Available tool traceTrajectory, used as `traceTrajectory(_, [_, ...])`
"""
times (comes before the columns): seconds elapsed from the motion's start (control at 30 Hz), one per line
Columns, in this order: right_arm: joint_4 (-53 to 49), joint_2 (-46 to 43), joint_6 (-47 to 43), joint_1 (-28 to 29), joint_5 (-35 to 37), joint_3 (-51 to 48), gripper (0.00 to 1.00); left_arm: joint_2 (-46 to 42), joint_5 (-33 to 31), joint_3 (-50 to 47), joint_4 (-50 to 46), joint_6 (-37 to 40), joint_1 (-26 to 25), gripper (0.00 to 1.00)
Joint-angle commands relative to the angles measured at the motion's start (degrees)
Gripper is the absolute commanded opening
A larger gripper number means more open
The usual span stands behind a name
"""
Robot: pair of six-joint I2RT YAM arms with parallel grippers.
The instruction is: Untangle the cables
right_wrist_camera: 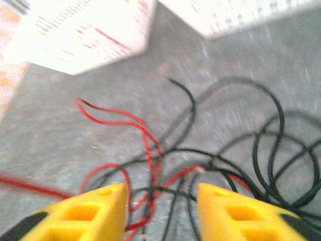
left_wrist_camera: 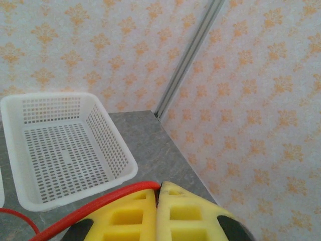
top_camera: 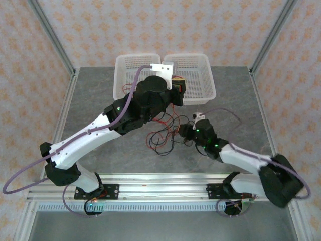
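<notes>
A tangle of thin red and black cables (top_camera: pixel 163 135) lies on the grey table between the two arms. My left gripper (top_camera: pixel 178 86) is lifted near the baskets, its yellow fingers (left_wrist_camera: pixel 135 213) pressed together on a red cable (left_wrist_camera: pixel 95 205) that trails down to the left. My right gripper (top_camera: pixel 184 131) hovers low at the tangle's right side. Its yellow fingers (right_wrist_camera: pixel 95 208) stand apart, with red and black loops (right_wrist_camera: pixel 165 170) on the table between them.
Two white perforated baskets (top_camera: pixel 138 63) (top_camera: pixel 193 63) sit side by side at the back of the table. One basket (left_wrist_camera: pixel 60 145) lies just beyond my left fingers. Patterned walls with metal corner posts (left_wrist_camera: pixel 188 57) enclose the table.
</notes>
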Motion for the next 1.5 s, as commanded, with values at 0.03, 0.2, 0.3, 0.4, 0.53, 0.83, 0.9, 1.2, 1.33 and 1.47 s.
traceTrajectory(0.03, [-10.41,-9.53,-9.74,0.35,-2.06,3.09,0.5,-1.28,-1.98,-0.24,-0.59,1.39,-0.45,0.0])
traceTrajectory(0.2, [-12.87,-12.36,-13.78,0.76,-6.04,6.77,0.59,-0.79,-2.31,0.57,-0.82,1.48,-0.4,0.0])
traceTrajectory(0.3, [-13.16,-9.84,-15.64,0.79,-4.67,9.53,0.59,-0.65,-2.11,0.89,-0.92,1.48,-0.44,0.0])
traceTrajectory(0.4, [-12.47,-5.42,-17.25,0.79,-2.96,12.01,0.58,-0.91,-2.25,1.1,-0.85,1.43,-0.44,0.0])
traceTrajectory(0.53, [-9.46,0.22,-18.09,0.79,-0.04,13.48,0.48,-1.18,-2.47,1.58,-1.13,1.65,-0.44,0.0])
traceTrajectory(0.83, [-3.42,3.71,-12.87,0.79,2.75,8.01,0.0,-1.32,-9.23,5.73,-4.27,5.15,-0.36,0.0])
traceTrajectory(0.9, [-2.37,4.9,-11.23,0.79,2.94,5.51,0.0,-0.71,-12.76,8.6,-6.02,6.94,-0.24,0.0])
traceTrajectory(1.2, [-1.26,12.1,-4.16,0.73,6.27,-0.68,0.0,-1.35,-18.02,15.31,-7.98,11.83,2.37,0.0])
traceTrajectory(1.33, [-6.7,15.32,-1.91,0.79,7.84,2.28,0.09,-1.71,-16.72,14.46,-8.17,11.82,7.1,0.0])
traceTrajectory(1.47, [-14.96,14.97,0.1,0.79,8.78,6.83,0.39,-0.59,-10.93,12.81,-8.21,10.26,15.18,0.0])
